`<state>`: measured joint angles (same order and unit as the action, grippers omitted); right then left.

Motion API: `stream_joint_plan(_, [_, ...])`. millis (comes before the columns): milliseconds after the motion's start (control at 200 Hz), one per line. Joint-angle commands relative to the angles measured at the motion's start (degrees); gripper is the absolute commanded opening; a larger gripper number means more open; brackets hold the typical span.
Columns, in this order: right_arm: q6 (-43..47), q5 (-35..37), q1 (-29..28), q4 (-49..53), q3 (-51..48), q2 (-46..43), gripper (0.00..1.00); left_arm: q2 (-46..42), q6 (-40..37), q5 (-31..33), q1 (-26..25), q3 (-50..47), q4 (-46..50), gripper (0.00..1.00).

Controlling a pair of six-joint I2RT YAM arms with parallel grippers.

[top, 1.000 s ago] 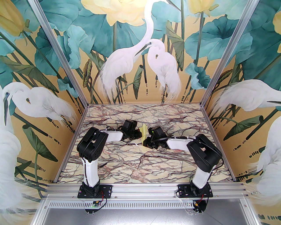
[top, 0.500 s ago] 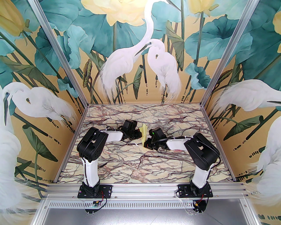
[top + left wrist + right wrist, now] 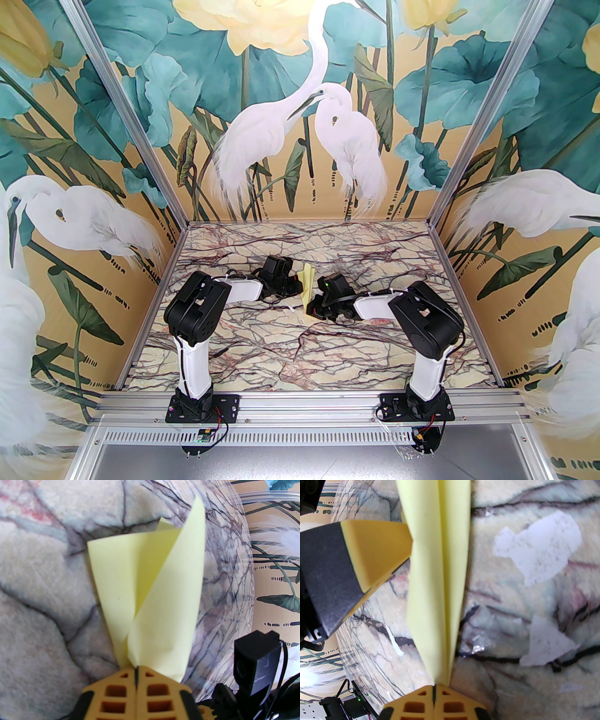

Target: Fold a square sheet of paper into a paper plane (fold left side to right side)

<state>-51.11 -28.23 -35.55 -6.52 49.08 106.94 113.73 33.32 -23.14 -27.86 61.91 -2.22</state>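
Observation:
The square sheet of paper is folded into a narrow pale yellow paper plane, held above the marble table between both arms. My left gripper is shut on its far part; in the left wrist view the paper plane fans up from the closed left gripper, its flaps spreading apart. My right gripper is shut on the near end; in the right wrist view the paper plane rises as a long creased strip from the right gripper. One of the left gripper's fingers presses the strip from the left.
Two white paper scraps are stuck to the marble table to the right of the strip, and a thin white sliver lies to its left. Painted walls enclose the table on three sides.
The right gripper has closed on the near end of the paper, and the right arm's elbow has swung slightly left. The left arm and the paper have stayed put.

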Motion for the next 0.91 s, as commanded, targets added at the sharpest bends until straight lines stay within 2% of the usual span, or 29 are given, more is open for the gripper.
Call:
stream_joint_plan(0, [1.29, 3.65, 0.21, 5.82, -0.1, 1.93, 0.0, 0.03, -1.12, 0.99, 0.35, 1.73, 3.14, 0.04])
stream_joint_plan(360, [1.38, 3.81, 0.21, 7.13, 0.33, 2.74, 0.0, -0.2, -3.65, 3.4, 0.35, 5.45, 7.53, 0.01])
stream_joint_plan(900, [1.83, 3.48, 0.17, 6.53, 0.4, 1.19, 0.0, 3.68, -3.83, 3.71, 0.35, 7.09, 8.47, 0.01])
